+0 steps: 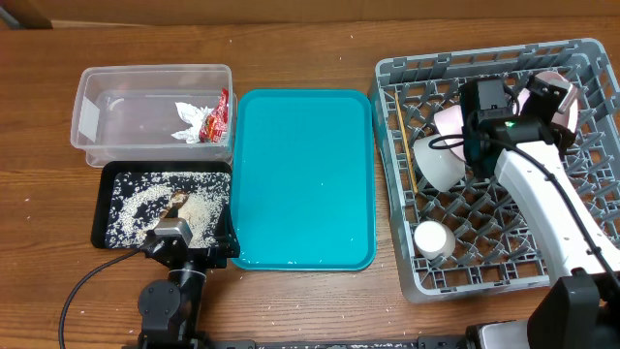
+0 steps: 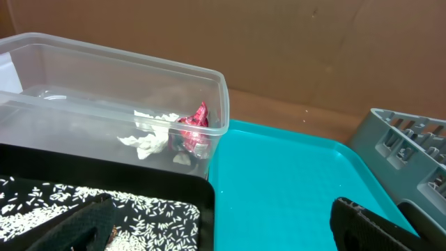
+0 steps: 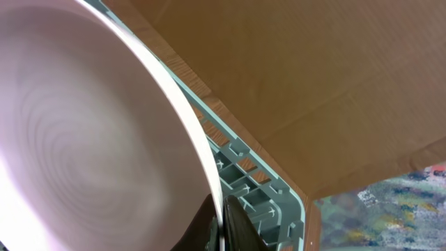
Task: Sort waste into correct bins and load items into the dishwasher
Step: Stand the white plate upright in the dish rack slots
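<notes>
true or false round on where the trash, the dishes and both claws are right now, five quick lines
1. The red wrapper lies in the clear tub. True.
2. The rice lies in the clear tub too. False: it is in the black tray.
3. The right claw grips the plate by its rim at the rack. True.
4. The left claw holds the tissue. False: it is open and empty; the tissue is in the clear tub.
5. The cup sits in the rack. True.
</notes>
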`<state>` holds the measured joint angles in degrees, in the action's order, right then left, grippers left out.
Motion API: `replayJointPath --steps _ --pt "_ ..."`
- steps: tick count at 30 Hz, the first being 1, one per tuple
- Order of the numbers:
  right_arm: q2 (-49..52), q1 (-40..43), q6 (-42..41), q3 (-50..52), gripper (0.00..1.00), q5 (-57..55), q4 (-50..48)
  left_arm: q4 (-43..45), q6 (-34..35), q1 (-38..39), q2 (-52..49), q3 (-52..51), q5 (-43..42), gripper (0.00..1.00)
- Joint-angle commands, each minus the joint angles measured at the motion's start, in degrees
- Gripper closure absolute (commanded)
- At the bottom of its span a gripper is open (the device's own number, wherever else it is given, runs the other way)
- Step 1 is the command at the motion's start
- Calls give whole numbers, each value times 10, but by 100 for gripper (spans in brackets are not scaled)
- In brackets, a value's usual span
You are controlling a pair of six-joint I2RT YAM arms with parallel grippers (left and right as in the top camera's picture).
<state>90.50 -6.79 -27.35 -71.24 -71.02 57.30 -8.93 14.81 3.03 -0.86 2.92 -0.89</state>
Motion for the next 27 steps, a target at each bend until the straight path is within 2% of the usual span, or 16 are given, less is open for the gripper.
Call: replayJointPath --steps 1,4,6,14,19,23,27 --pt "1 -26 11 1 96 -17 -4 3 -7 5 6 -7 0 0" --pt "1 -56 19 1 91 -15 -2 4 -7 5 6 -7 0 0" --pt "1 -79 22 1 80 -15 -2 3 -7 5 6 -7 0 0" --pt "-9 -128 21 -8 73 -15 3 3 -7 5 6 -7 0 0" --pt "-64 -184 21 -53 72 19 31 3 -7 5 6 -7 0 0" --pt "-123 -239 21 -88 59 115 55 3 -7 5 6 -7 0 0" --pt "-193 -312 22 -115 38 264 76 3 -7 5 6 -7 0 0"
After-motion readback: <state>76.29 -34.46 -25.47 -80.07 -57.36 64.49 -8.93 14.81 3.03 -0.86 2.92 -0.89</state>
